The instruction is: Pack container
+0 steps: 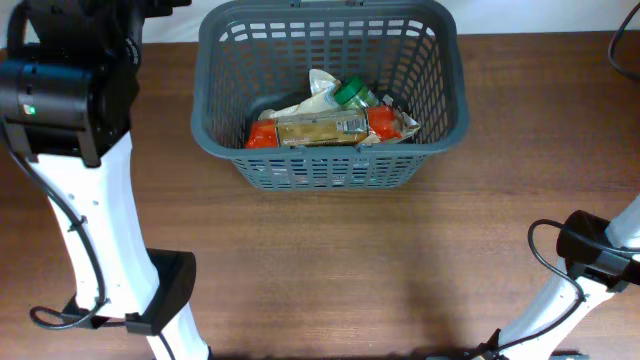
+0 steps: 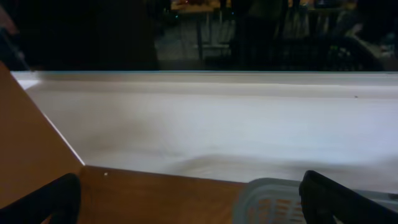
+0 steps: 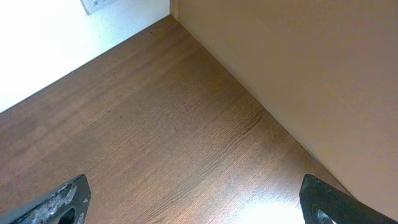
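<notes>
The container (image 1: 330, 172) stood at the far middle of the bench (image 1: 350, 270). Groceries lay heaped on its base: an orange packet (image 1: 262, 134), a brown-labelled packet (image 1: 320, 129) and a green-capped bottle (image 1: 350, 95). No loose goods showed on the wood, so the packing looked all but done. That likely explained why neither hand was in the container. The left hand (image 2: 193, 208), fingers spread wide and empty, was near the bench's far left edge, with the container's rim close by to its right. The right hand (image 3: 196, 208), equally wide and empty, hung over bare wood at the near right, well apart from the container.
</notes>
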